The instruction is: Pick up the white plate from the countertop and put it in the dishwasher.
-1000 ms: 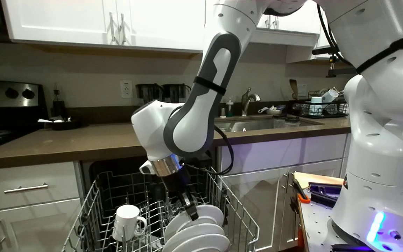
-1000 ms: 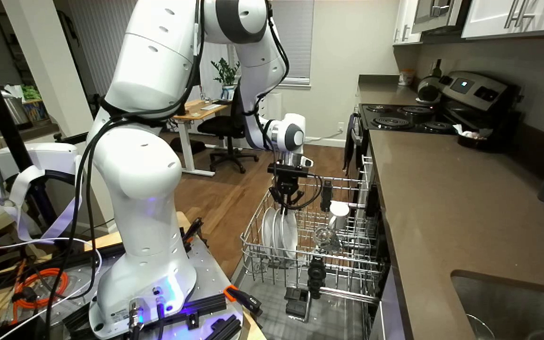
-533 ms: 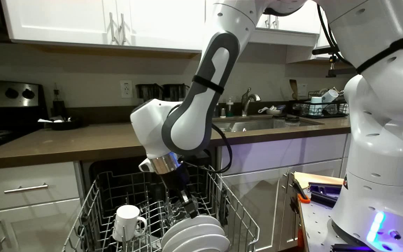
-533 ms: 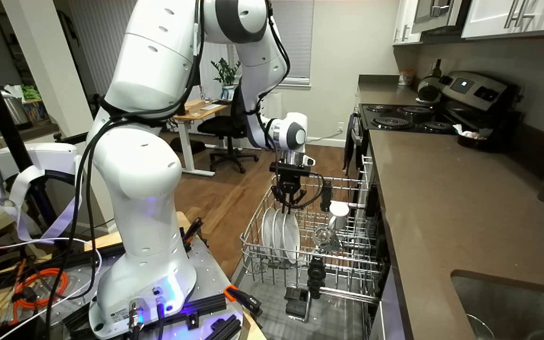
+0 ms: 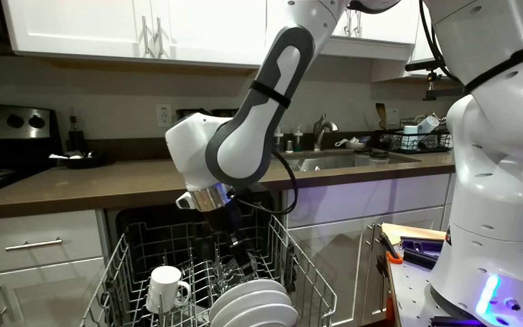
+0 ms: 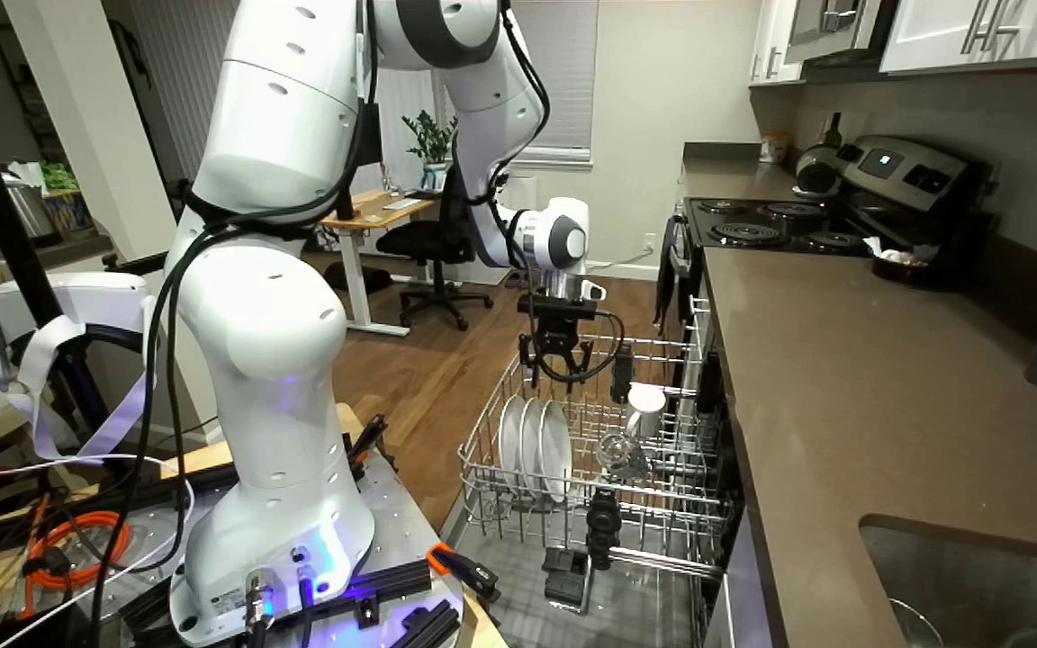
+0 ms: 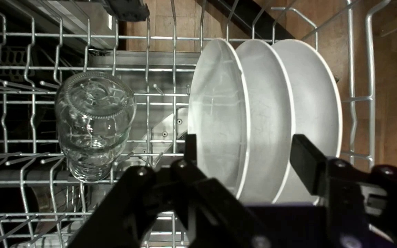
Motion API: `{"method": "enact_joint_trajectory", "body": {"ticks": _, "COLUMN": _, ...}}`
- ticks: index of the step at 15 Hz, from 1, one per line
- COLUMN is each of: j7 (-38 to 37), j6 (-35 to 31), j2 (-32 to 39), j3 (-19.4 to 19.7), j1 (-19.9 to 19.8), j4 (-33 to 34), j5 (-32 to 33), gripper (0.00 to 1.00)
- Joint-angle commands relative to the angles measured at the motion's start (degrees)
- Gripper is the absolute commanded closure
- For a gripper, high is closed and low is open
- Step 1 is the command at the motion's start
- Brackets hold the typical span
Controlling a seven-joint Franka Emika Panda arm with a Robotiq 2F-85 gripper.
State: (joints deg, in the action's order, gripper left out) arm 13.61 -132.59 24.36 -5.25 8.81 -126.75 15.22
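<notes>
Okay, plates (image 7: 267, 106) racked right of centre, wrist view | gripper (image 7: 246, 151) spread wide, empty | placing looks done | next: lift clear, no nudging

White plates (image 7: 215, 113): three stood on edge at the right of the wrist view, leaving me only narrow slots between their rims.
Pincer (image 7: 248, 155): mine hung just above those rims, fingers spread wide, with free room between them.
Glass jar (image 7: 95, 125): it blocked the left of the wrist view; between it and the leftmost plate I had a lane crossed by tines.
White mug (image 5: 164, 288): it stood left of the plates in an exterior view, a strip of tines between.
Dishwasher rack (image 7: 371, 86): its wire rim fenced me in right of the plates.
Countertop (image 5: 84, 184): its edge ran above the rack's far end.
Cable (image 5: 294, 190): it looped out right of my arm (image 5: 239, 156).
</notes>
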Motion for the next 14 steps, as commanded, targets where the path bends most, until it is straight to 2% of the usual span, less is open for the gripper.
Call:
{"method": "enact_joint_trajectory", "body": {"ticks": 1, "j7": -0.6, "j6": 2.6, "j2": -5.5, "j3": -0.4, "j1": 0.0, "j4": -2.1, "j5": 1.5, "gripper": 0.01}}
{"method": "enact_joint_trajectory", "body": {"ticks": 8, "j7": 1.6, "j6": 4.9, "j2": -10.9, "j3": -1.1, "j1": -0.8, "j4": -2.5, "j5": 0.4, "gripper": 0.0}}
{"method": "enact_joint_trajectory", "body": {"ticks": 12, "j7": 4.1, "j6": 6.1, "j2": -11.3, "j3": -1.2, "j1": -1.5, "j4": -1.5, "j5": -0.5, "gripper": 0.0}}
{"method": "enact_joint_trajectory", "body": {"ticks": 13, "j7": 1.3, "j6": 5.1, "j2": -9.8, "j3": -1.0, "j1": -0.9, "j4": -0.8, "j5": 0.1, "gripper": 0.0}}
{"method": "enact_joint_trajectory", "body": {"ticks": 14, "j7": 1.8, "j6": 5.1, "j2": -9.9, "j3": -1.0, "j1": -1.0, "j4": -0.8, "j5": 0.1, "gripper": 0.0}}
